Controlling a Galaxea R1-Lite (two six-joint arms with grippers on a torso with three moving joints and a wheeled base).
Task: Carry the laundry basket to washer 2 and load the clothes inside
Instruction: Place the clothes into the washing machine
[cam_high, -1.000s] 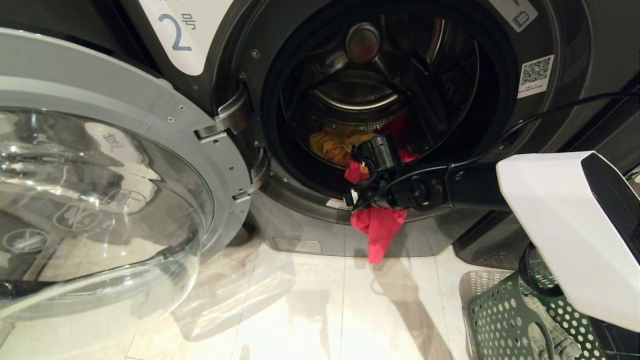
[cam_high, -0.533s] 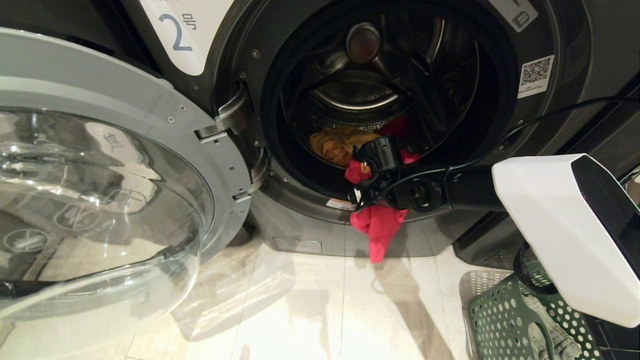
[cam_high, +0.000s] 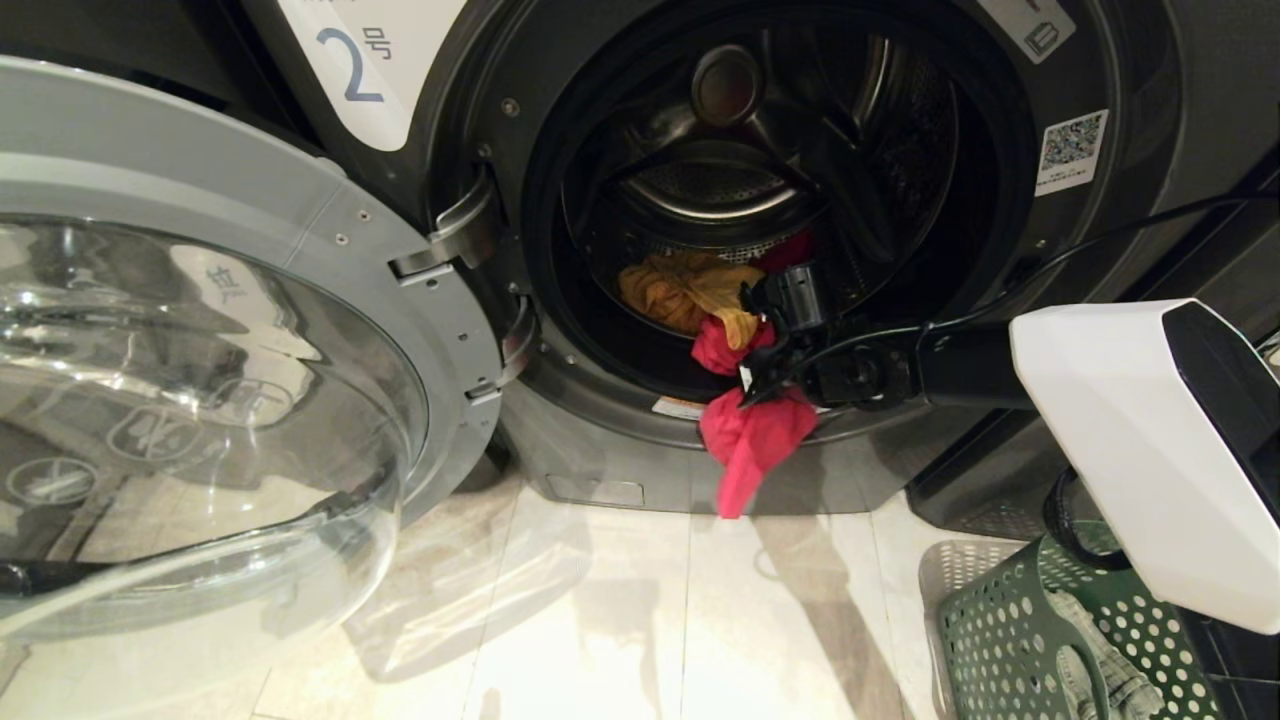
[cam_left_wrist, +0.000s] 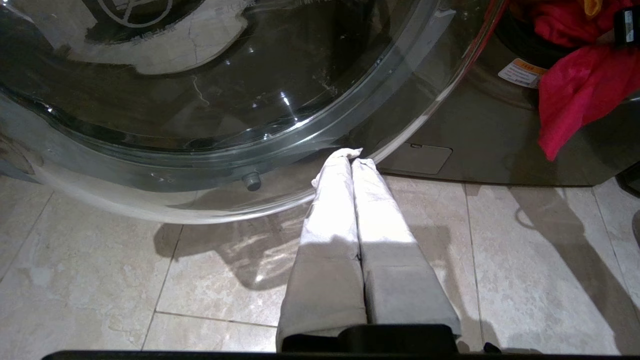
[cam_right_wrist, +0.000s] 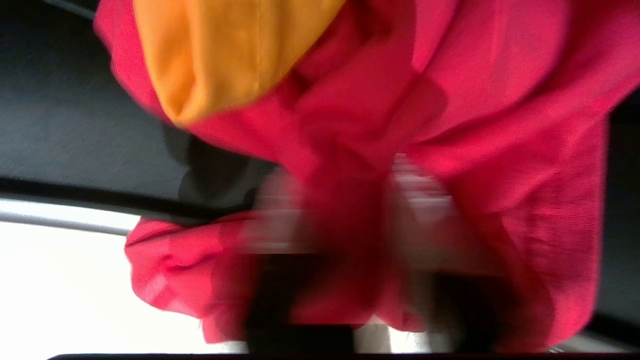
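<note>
At the lower lip of washer 2 (cam_high: 1130, 60), our right gripper (cam_high: 752, 368) is clamped on the pink garment (cam_high: 752, 445), which spills over the lip at 6 o'clock toward the floor (cam_high: 620, 620). The yellow garment (cam_high: 685, 290) lies in the drum at the gripper's 10 o'clock. We read "2" on the white label (cam_high: 350, 65). The open door (cam_high: 200, 350) fills our 9 o'clock. The basket (cam_high: 1010, 640) sits at 4 o'clock. Our left gripper (cam_left_wrist: 356, 160), fingers pressed together, hangs by the door's rim.
</note>
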